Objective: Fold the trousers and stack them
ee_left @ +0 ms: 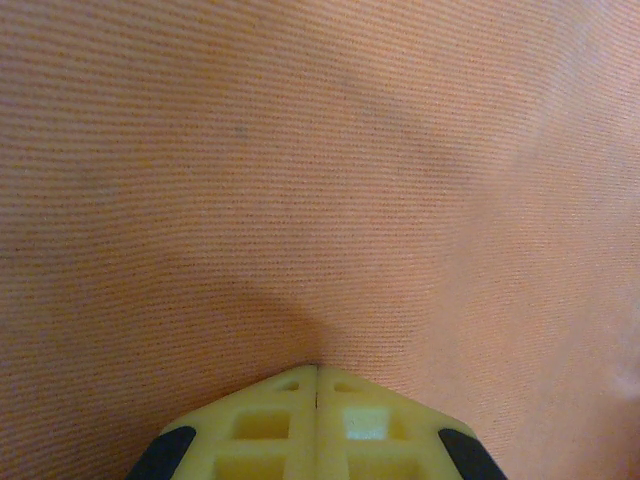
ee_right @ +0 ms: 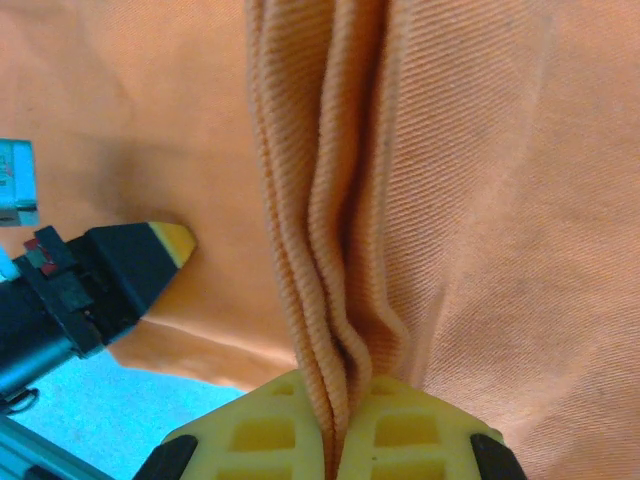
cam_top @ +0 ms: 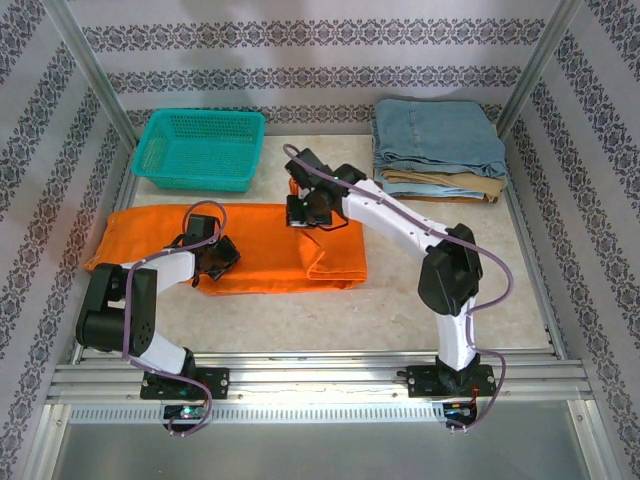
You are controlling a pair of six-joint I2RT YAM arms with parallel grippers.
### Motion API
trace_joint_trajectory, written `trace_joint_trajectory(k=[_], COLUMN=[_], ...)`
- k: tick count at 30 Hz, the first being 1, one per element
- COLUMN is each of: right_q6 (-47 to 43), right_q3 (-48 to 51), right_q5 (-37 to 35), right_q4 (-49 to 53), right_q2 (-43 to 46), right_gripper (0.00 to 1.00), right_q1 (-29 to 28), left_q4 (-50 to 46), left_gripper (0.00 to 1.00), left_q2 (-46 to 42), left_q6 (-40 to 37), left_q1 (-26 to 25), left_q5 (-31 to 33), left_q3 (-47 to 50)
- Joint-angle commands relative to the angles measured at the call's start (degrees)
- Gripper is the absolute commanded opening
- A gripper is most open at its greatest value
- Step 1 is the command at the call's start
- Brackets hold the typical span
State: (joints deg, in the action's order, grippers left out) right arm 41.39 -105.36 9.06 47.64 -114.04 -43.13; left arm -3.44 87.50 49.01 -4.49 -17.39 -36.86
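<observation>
The bright orange trousers (cam_top: 255,250) lie lengthwise across the table, their right end folded over into a thicker pad. My left gripper (cam_top: 218,256) rests on the cloth near its middle. In the left wrist view its jaws (ee_left: 317,370) are shut, tips touching the flat orange cloth (ee_left: 320,170) with nothing between them. My right gripper (cam_top: 303,212) is at the far edge of the folded end. In the right wrist view it (ee_right: 340,400) is shut on a bunched ridge of several cloth layers of the trousers (ee_right: 330,200). The left gripper's black and yellow tip (ee_right: 150,250) shows beside that ridge.
A teal basket (cam_top: 200,150) stands at the back left. At the back right lies a stack of folded light blue denim trousers (cam_top: 437,140) on a tan pair (cam_top: 440,186). Metal frame rails run along the table's near edge (cam_top: 320,375) and sides.
</observation>
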Motion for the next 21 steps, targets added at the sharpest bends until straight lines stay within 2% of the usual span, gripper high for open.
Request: trace_joint_trajectory(k=[1,9,19,20,21], right_q6=[6.8,13.2,14.6,14.9,15.1], right_q3=[-2.6,-4.5,-11.9,-11.9,-11.4], right_q5=[1.4,2.0,3.7,5.0,5.6], right_q4=[-7.3,-14.0,-12.2,-12.6,-13.2], right_q2=[-1.1,-6.2,-15.3,-15.8,-15.8], right_gripper=[0.00,0.00,0.00,0.03,0.10], right_q1=[-2.1,-3.5,-4.5,-4.6,-4.7], left_q4=[-0.7,-0.3,-1.7,-2.5,-4.1], left_gripper=[0.00,0.00,0.00,0.00,0.04], left_q2=[1.4,1.2,-0.5,-1.2,-2.2], left_q6=[-0.9,-0.6,-0.1,-0.1,0.1], left_q1=[-0.3,-0.3,-0.3,-0.3,-0.1], left_q5=[-0.1,-0.8,-0.8,-0.8,-0.7], left_q3=[1.3,1.8,1.8,1.6,1.3])
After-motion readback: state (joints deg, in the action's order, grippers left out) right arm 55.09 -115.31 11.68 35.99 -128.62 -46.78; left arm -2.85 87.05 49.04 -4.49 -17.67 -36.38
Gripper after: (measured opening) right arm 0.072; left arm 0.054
